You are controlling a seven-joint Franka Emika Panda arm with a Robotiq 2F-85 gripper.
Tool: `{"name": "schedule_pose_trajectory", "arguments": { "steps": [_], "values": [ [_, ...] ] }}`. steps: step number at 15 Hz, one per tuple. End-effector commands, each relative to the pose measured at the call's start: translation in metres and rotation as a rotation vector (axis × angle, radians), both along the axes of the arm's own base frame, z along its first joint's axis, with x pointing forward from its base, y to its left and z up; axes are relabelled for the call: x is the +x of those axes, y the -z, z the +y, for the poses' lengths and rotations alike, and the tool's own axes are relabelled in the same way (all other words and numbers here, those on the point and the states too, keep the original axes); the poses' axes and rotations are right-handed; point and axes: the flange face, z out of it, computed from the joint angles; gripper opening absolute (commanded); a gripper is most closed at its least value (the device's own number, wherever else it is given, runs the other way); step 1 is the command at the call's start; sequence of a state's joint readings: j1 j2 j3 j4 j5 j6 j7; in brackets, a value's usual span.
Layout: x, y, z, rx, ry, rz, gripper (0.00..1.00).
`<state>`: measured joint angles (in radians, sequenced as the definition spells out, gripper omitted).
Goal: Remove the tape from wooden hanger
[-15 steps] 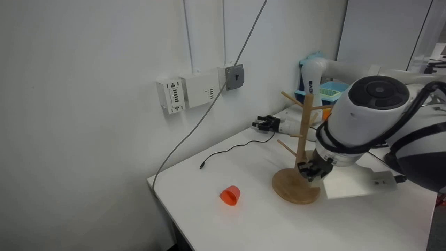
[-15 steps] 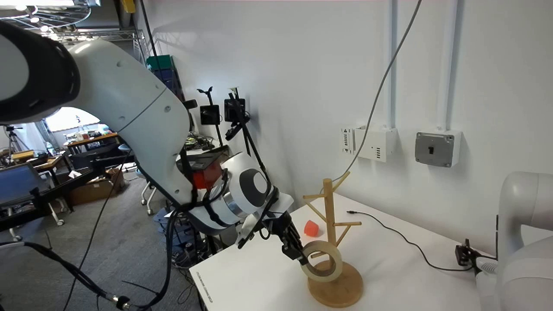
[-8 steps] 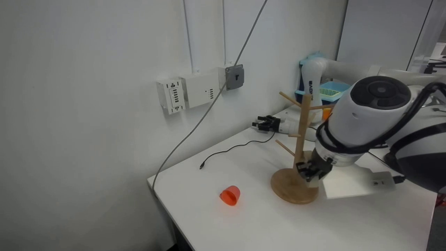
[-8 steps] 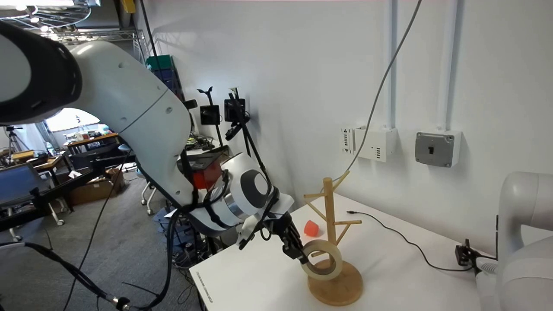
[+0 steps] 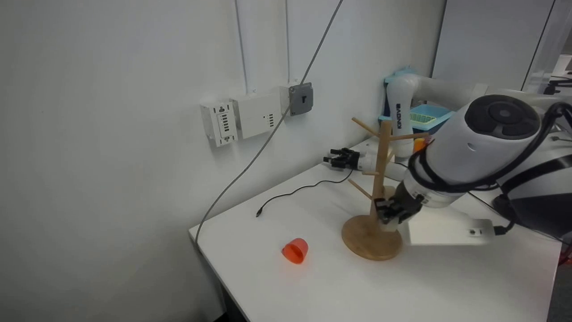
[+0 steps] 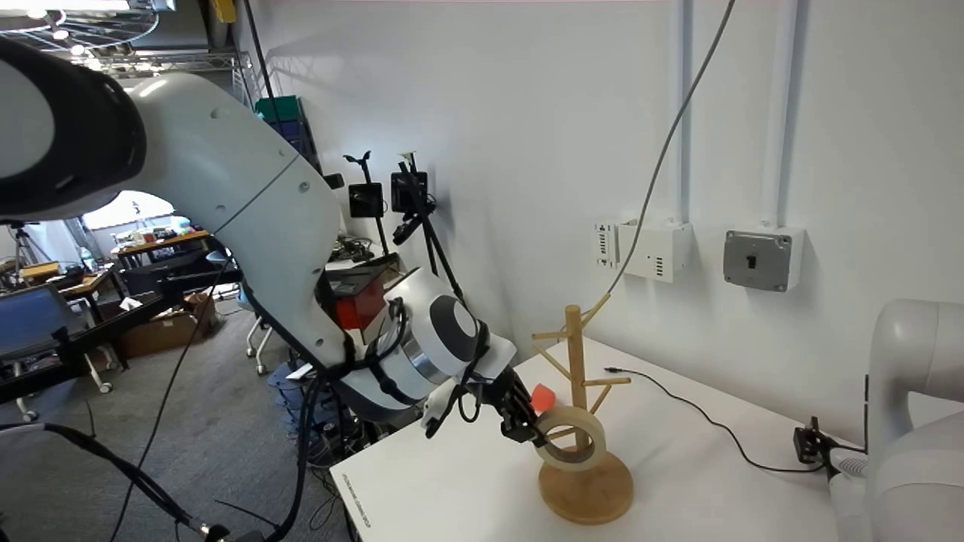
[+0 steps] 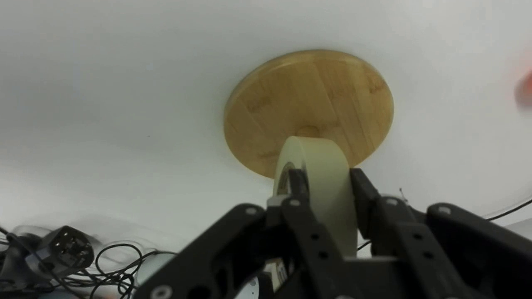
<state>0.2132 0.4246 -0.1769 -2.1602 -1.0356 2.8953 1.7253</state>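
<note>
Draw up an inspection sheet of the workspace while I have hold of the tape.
Surface: flat white tabletop, one edge along the pale wall.
Job's things: pale beige ring-shaped tape roll, close to the light-wood pegged stand, which stands roughly upright; whether a peg passes through the ring is unclear.
Clutter: small orange cup-shaped object, lying on its side.
Tool: black two-fingered tool, shut on the roll, one finger at either flat side.
Cables: thin black cable on the tabletop; grey cable slanting in front of the wall.
Surroundings: second white robot arm; grey-fronted box on the wall.
</note>
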Motion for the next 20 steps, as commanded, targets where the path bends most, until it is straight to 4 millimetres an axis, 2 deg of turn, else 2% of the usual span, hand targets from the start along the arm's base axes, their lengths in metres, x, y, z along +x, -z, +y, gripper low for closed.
{"name": "schedule_pose_trajectory", "arguments": {
  "steps": [1, 8, 15, 17, 18, 20],
  "values": [
    [0.005, -0.002, 0.0, 0.008, -0.008, -0.041, 0.08],
    [-0.001, 0.008, 0.004, 0.031, -0.059, -0.004, 0.08],
    [-0.001, 0.009, 0.01, 0.101, -0.092, -0.032, 0.08],
    [-0.007, 0.013, 0.012, 0.126, -0.101, -0.007, 0.08],
    [-0.002, 0.008, 0.012, 0.078, -0.072, -0.018, 0.3],
    [-0.001, 0.008, 0.011, 0.083, -0.08, -0.014, 0.3]
  ]
}}
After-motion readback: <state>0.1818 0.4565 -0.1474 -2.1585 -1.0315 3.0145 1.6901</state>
